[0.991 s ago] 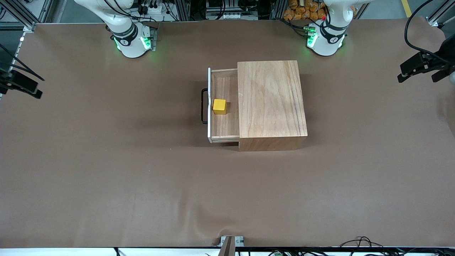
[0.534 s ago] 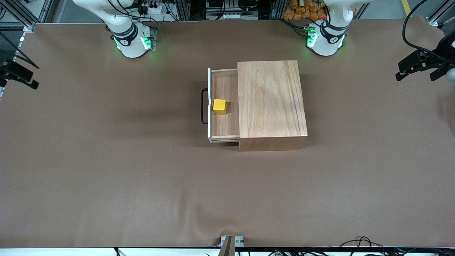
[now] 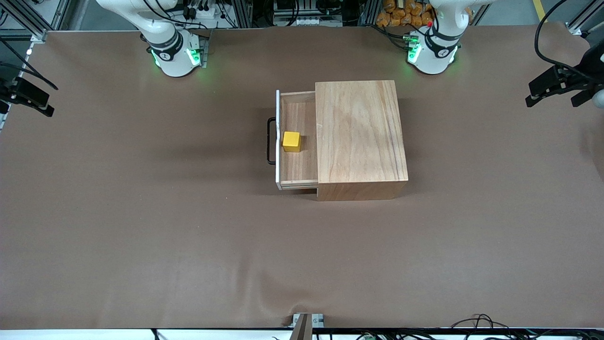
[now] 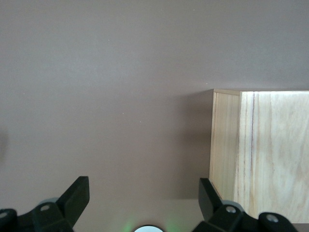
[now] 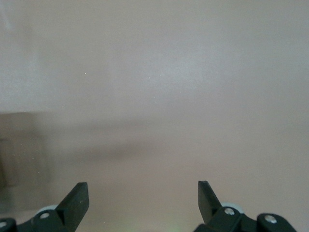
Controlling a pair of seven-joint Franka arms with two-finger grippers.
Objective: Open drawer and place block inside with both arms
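Note:
The wooden cabinet (image 3: 361, 137) stands mid-table. Its drawer (image 3: 298, 165) is pulled out toward the right arm's end, white front panel and black wire handle (image 3: 270, 140) leading. The yellow block (image 3: 291, 141) sits in the drawer, close to the front panel. My left gripper (image 3: 553, 92) is open and empty, up in the air over the left arm's end of the table. In the left wrist view it (image 4: 143, 193) shows a corner of the cabinet (image 4: 260, 150). My right gripper (image 3: 27, 98) is open and empty over the right arm's end. The right wrist view (image 5: 143, 193) shows only bare table.
The brown table cover (image 3: 141, 212) spreads all round the cabinet. The arm bases (image 3: 177, 54) (image 3: 432, 52) with green lights stand at the table's edge farthest from the front camera. Cables and a small bracket (image 3: 306, 321) lie at the nearest edge.
The left gripper has hardly moved; the right has drawn slightly toward the arm bases' edge of the table, then stopped. The drawer and the block have not moved.

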